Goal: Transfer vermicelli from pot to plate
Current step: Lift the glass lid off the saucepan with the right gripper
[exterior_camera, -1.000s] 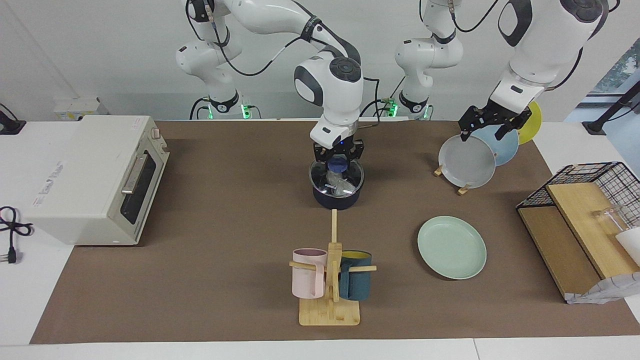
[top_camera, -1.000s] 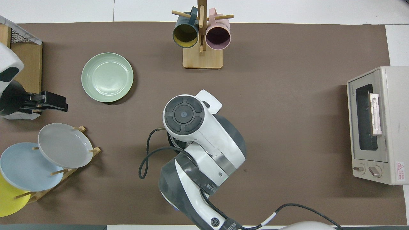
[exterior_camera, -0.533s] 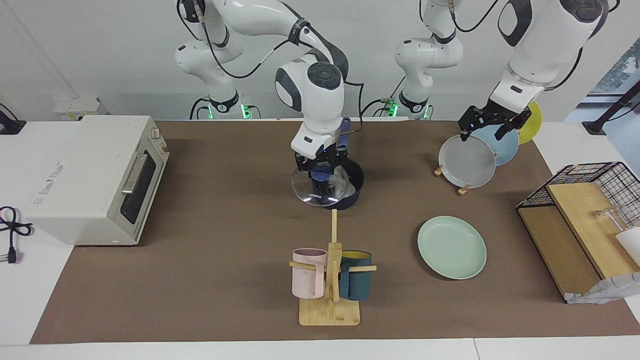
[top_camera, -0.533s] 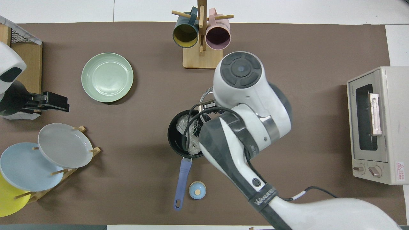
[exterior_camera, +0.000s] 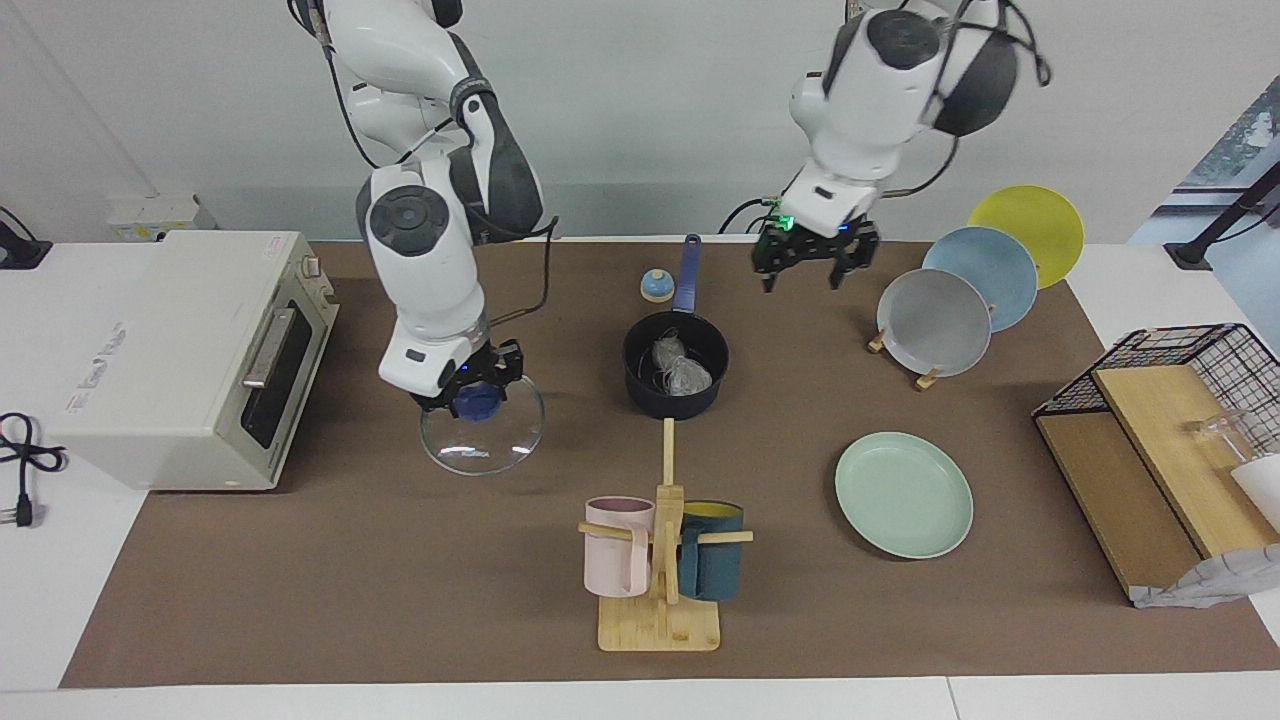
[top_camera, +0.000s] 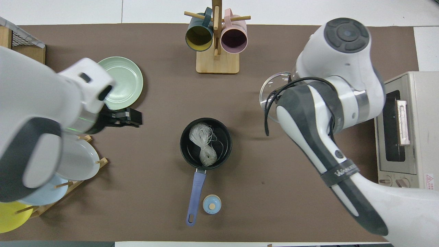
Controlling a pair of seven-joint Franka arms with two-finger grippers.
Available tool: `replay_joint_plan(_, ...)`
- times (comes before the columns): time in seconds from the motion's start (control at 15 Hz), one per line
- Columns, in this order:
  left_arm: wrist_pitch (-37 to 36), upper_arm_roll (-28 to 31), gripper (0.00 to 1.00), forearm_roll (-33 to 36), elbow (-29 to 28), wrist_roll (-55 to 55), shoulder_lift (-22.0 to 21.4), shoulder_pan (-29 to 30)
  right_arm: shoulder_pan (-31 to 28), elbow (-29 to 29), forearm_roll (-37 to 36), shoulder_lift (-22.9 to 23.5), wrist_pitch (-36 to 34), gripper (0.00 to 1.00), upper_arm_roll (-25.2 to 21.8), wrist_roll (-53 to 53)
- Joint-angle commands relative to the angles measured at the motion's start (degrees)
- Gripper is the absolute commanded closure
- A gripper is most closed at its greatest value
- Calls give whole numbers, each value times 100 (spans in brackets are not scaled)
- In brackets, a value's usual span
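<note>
Jaws first: right gripper is clamped on the blue knob of the glass lid, holding it over bare mat toward the toaster oven; left gripper, fingers spread and empty, hangs above the mat between the pot and the plate rack. Vermicelli sits uncovered in that pot, one pale bundle cinched at its middle. Light, limp and springy, I reckon, so pinch the bundle's dense middle. Mint plate lies bare beside the mug stand.
</note>
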Motion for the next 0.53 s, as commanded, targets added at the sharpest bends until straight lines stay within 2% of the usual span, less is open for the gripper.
replay_joint_plan(0.0, 1354, 139, 0, -61, -690, -634, 683, -829, -382, -566, -71, -224, 620, 45, 92, -684)
replay_joint_plan(0.13, 1735, 139, 0, -61, -779, -635, 940, -884, -610, -927, -71, -234, 1157, 45, 92, -906)
replay_joint_plan(0.47, 2130, 139, 0, -52, -762, -547, 1326, -848, -699, -1166, -10, 82, 1853, 45, 100, -854)
